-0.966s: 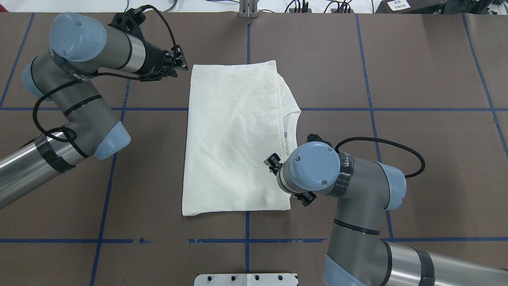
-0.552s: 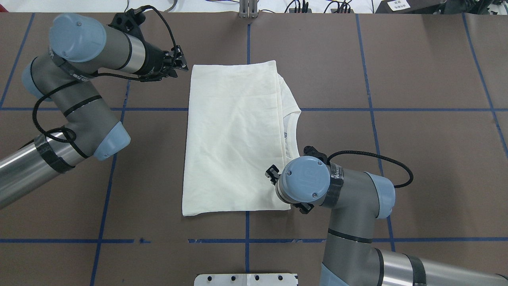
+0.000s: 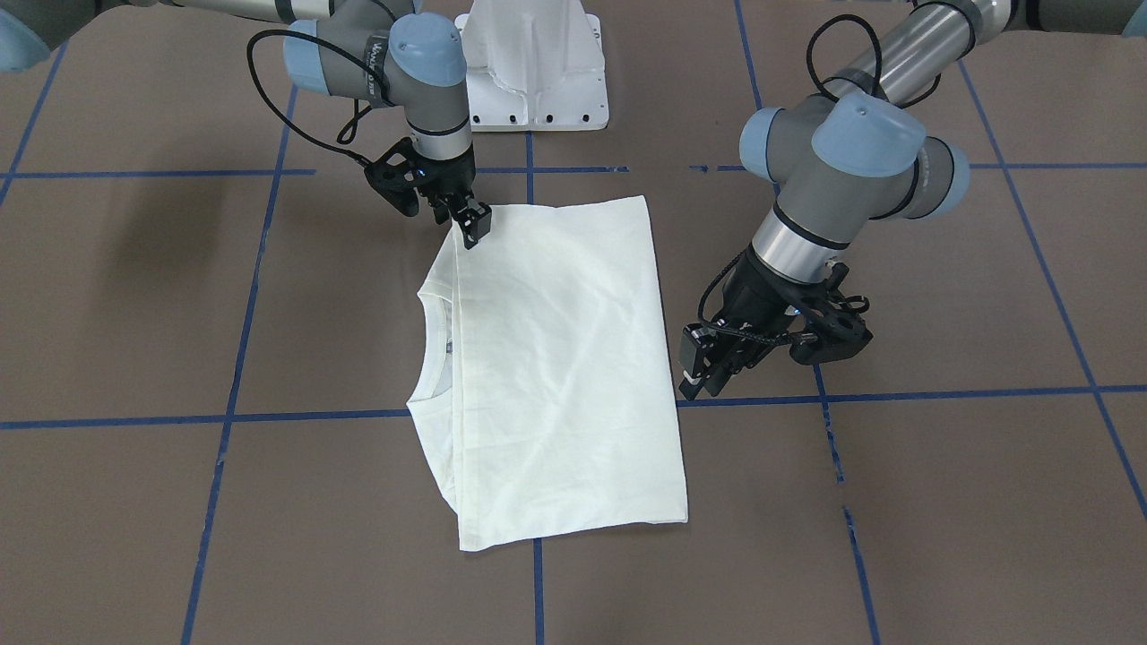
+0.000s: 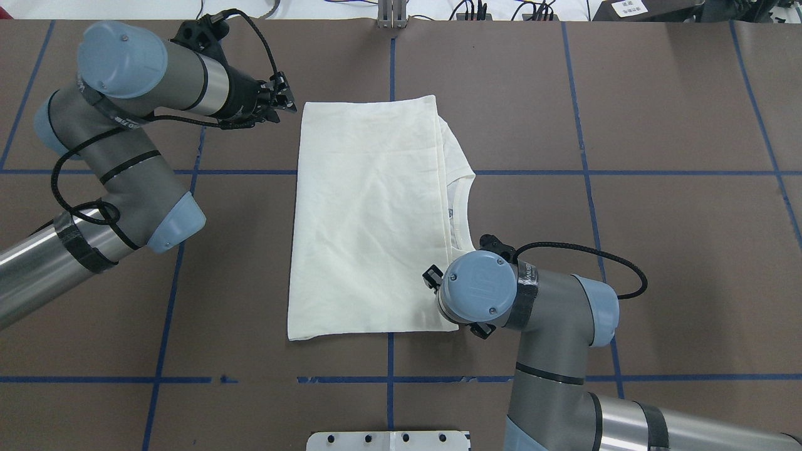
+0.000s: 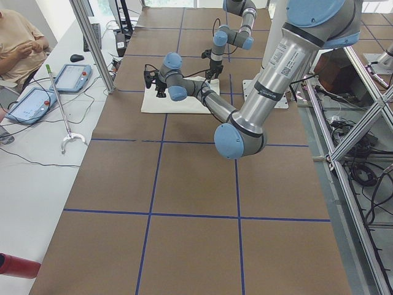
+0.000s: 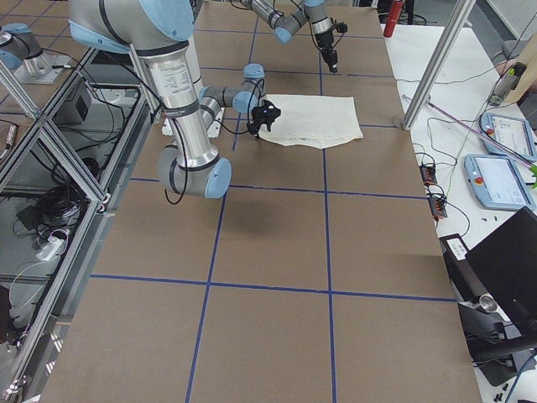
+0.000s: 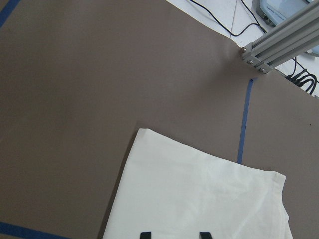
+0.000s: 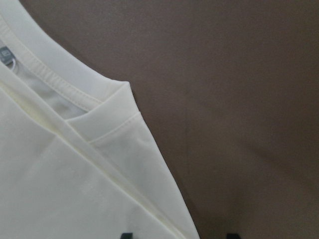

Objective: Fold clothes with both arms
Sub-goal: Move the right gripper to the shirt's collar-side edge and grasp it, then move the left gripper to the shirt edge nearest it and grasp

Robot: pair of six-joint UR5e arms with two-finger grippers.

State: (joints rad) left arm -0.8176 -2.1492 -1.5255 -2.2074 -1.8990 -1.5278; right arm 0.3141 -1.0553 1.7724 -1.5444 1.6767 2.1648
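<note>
1. Front-facing view: the cream T-shirt (image 3: 556, 358) lies folded into a tall rectangle mid-desk (image 3: 896, 502), plain side up, with its collar (image 3: 430, 345) peeking out at 9 o'clock. The right hand (image 3: 472, 224) points down at the shirt's 11 o'clock corner. The left hand (image 3: 701, 372) hangs high just off the shirt's 3 o'clock edge, beside the cloth.
2. Overhead view: here the collar sits at the shirt's 3 o'clock side. The left hand is just outside the 11 o'clock corner. The right arm (image 4: 551, 300) bends over the 5 o'clock corner, and its wrist cap hides the hand below.
3. Left side view: the shirt is a small pale patch far up the desk. I cannot tell either hand's state from here.
4. Right side view: the same, with the shirt lying flat between blue tape lines (image 6: 325, 210).
5. Left wrist view: two black fingertips (image 7: 145, 234) at 6 o'clock stand apart with nothing between them. The shirt's corner lies flat ahead on the brown desk.
6. Right wrist view: the fingertips (image 8: 126, 234) are spread wide and grip nothing. The shirt's layered edge runs down between them, and the ribbed collar and a small grey label (image 8: 6, 54) sit at 10 o'clock.
</note>
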